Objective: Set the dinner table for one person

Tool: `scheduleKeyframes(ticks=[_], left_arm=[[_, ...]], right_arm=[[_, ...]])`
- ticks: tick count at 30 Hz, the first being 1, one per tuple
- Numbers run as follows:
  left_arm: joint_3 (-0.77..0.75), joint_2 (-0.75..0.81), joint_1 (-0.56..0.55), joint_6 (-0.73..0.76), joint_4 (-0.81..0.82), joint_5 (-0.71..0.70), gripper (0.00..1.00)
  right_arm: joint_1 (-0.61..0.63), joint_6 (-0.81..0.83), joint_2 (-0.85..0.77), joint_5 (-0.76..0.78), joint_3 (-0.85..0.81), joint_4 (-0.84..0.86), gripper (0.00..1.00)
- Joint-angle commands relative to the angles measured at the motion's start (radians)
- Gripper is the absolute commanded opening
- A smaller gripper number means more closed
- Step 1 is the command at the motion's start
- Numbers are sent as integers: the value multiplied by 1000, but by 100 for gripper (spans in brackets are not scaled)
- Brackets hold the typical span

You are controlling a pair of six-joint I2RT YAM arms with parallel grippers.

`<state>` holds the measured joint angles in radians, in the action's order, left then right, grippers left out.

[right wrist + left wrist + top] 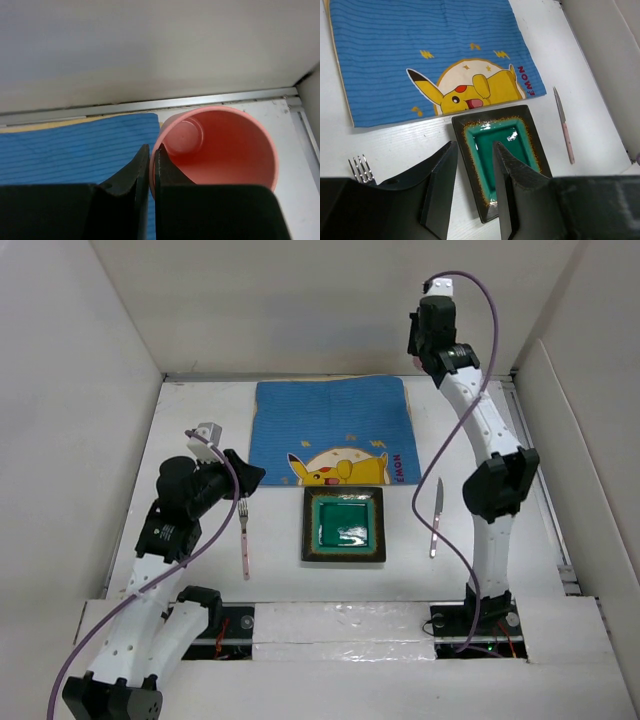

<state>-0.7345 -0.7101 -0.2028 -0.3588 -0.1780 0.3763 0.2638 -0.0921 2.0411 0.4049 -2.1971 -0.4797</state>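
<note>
Two arms reach over the dinner table [190, 440], the white walled top on which everything lies. At the left, the left gripper [474, 147] hovers partly open with nothing between its jaws, near a fork [243, 535]. Next comes a green square plate [344, 525], just in front of a blue placemat [330, 425], then a knife [436, 518]. At the far right corner, the right gripper [151, 155] is clamped on a pink cup's [225, 145] rim.

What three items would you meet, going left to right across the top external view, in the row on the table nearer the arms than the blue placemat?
fork → green plate → knife
</note>
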Motion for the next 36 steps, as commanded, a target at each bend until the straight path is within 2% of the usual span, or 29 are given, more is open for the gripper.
scheduleKeyframes(ticks=[1,5,9,21,33,36], left_arm=[[-28,-6,-4,17,18,-10,31],[-29,-23,-4,18,18,-5,30],[-36,-31,-4,21,14,-13,30],[-46,-49,-4,27,3,-24,30],[-48,-54,-4,26,8,-34,30],[-49,-58,-4,27,6,-40,30]], right_arm=[[9,69,138,-83,-197,-92,0],[21,55,249,-169,-350,-97,0],[40,63,306,-175,-404,-50,0],[49,23,462,-225,-409,1,0],[9,-8,536,-267,-409,18,0],[9,-11,534,-264,-408,35,14]])
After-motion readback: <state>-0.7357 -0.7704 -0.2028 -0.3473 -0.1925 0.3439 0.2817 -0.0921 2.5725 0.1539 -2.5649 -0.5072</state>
